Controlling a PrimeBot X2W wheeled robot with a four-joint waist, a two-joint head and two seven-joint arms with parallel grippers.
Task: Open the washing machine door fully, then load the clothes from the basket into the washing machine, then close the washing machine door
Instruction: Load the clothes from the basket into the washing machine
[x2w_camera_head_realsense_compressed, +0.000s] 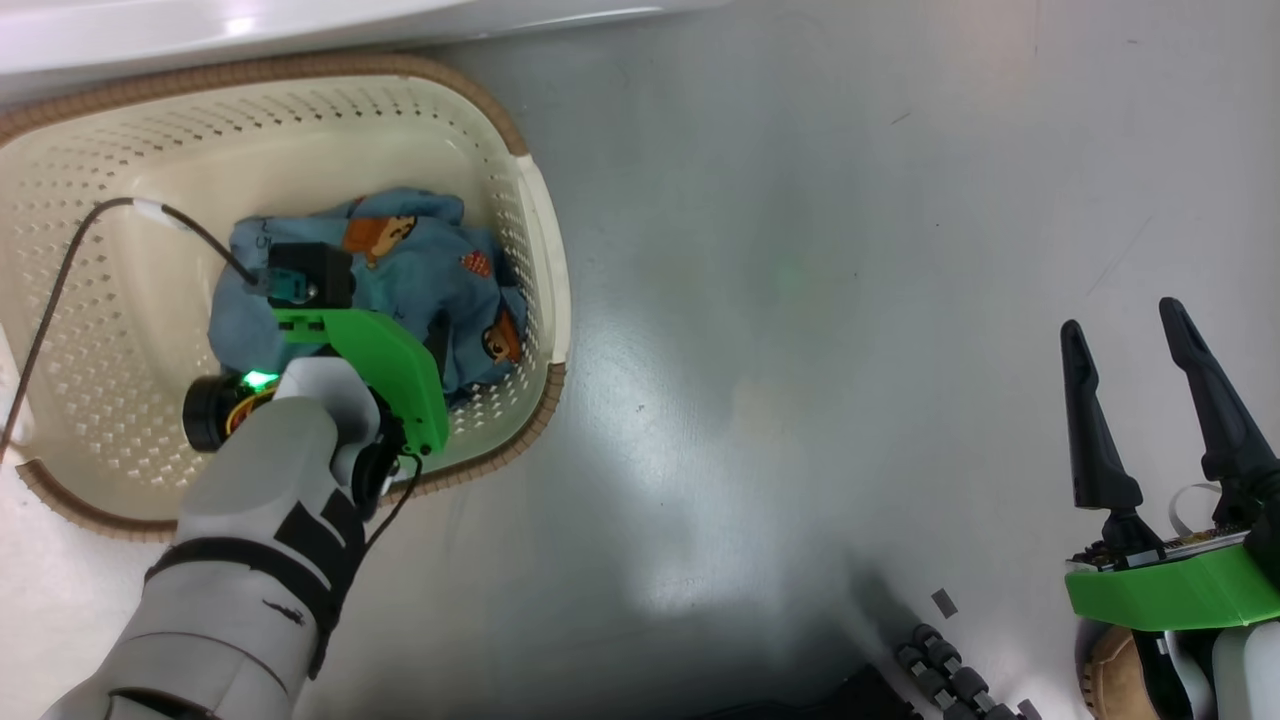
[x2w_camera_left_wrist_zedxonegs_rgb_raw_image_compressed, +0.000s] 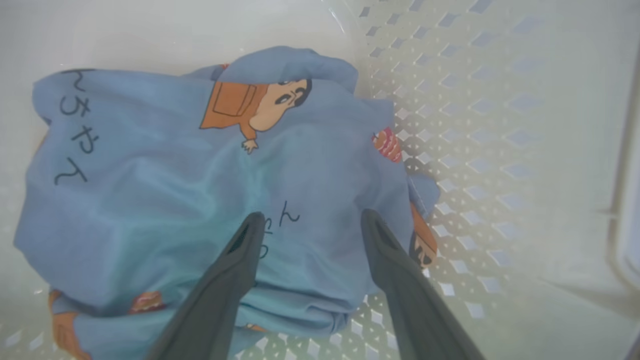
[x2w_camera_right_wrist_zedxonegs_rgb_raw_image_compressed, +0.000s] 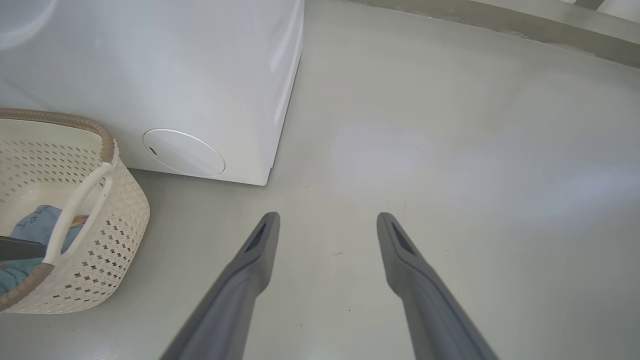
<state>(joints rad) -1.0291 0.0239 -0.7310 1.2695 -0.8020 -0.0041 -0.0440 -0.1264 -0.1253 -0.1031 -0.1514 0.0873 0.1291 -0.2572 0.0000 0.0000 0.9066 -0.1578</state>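
The basket (x2w_camera_head_realsense_compressed: 100, 200) stands on the grey floor (x2w_camera_head_realsense_compressed: 800, 300), just beside the low white front of the washing machine (x2w_camera_right_wrist_zedxonegs_rgb_raw_image_compressed: 150, 75), its brown woven-look rim close to the machine's casing. The clothes (x2w_camera_left_wrist_zedxonegs_rgb_raw_image_compressed: 150, 190) lie bunched inside it: light blue fabric printed with orange-brown cartoon figures and dark handwritten characters, heaped toward the basket's wall on the robot's right, by the white side handle (x2w_camera_right_wrist_zedxonegs_rgb_raw_image_compressed: 75, 205).

The left arm hangs down into the basket from above. In the left wrist view the left gripper (x2w_camera_left_wrist_zedxonegs_rgb_raw_image_compressed: 310, 220) has its two dark fingers spread wide, with the blue fabric showing between and beyond the tips. It holds nothing, and whether the tips touch the cloth or stand just over it cannot be told.

The right gripper (x2w_camera_head_realsense_compressed: 1120, 320) is at the lower right of the head view, well apart from the basket. Its fingers are wide apart too, over bare floor, with nothing between them. In the right wrist view a round white cover (x2w_camera_right_wrist_zedxonegs_rgb_raw_image_compressed: 184, 152) sits low on the machine's front near its corner, and a patch of blue cloth shows past the basket's handle
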